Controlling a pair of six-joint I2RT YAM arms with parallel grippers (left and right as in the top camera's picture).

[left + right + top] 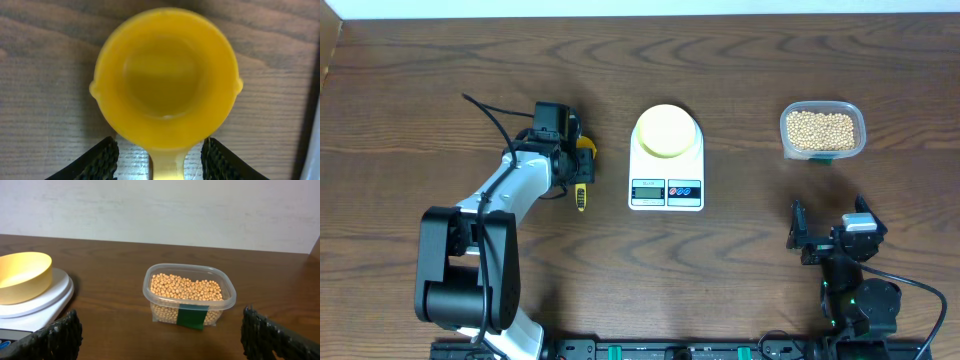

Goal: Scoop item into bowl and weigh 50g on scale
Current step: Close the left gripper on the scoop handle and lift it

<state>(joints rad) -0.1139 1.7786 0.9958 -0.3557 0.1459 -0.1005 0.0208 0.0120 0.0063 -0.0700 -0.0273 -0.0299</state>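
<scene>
1. Brown wooden tabletop [740,260] holds everything.
2. The white scale [667,190] sits in the middle, with the yellow-green bowl [666,130] on top.
3. The beans [821,128] fill a clear tub [860,125] at the upper right.
4. The left pincer [160,160] has a finger on each side of the yellow scoop [165,80] handle; I cannot tell if it squeezes.
5. The right pincer [162,335], lower right, is wide apart and holds nothing.
</scene>
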